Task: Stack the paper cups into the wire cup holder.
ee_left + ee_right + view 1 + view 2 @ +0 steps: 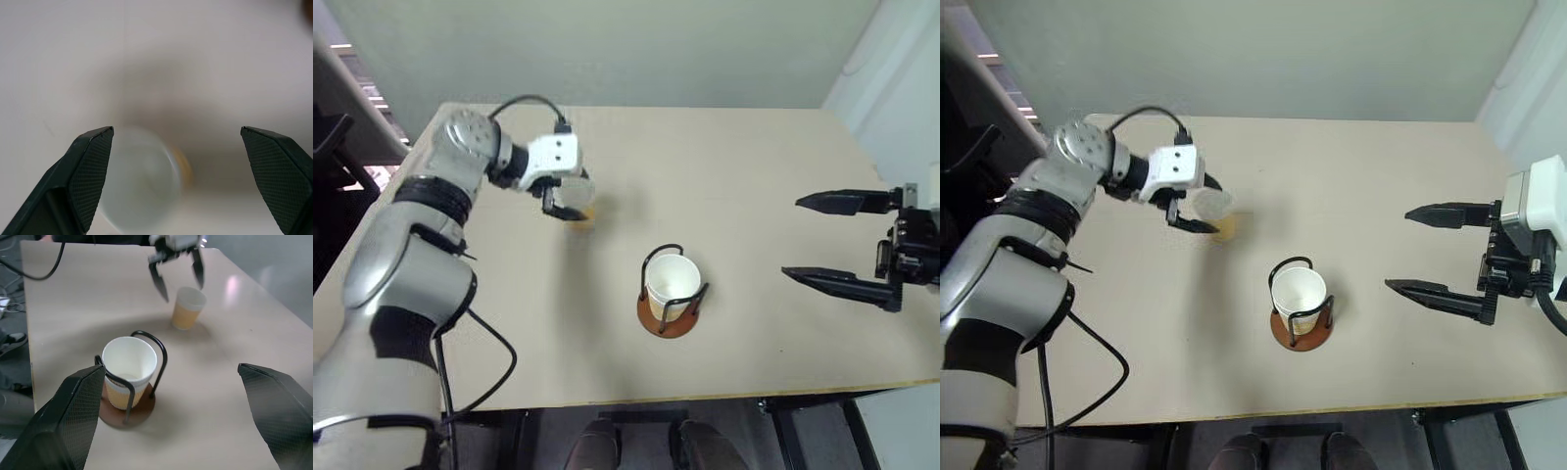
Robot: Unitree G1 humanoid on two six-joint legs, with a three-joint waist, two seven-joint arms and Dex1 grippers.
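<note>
Beige table (754,176), pale wall (607,49) behind.

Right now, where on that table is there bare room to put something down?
Bare table lies between the cup holder and the right fingers, and along the far edge. It is crowded around the loose cup, where the left fingers hover.

Cup (128,366) upright in wire holder (128,412); another cup (188,308) upright, well apart.
</note>
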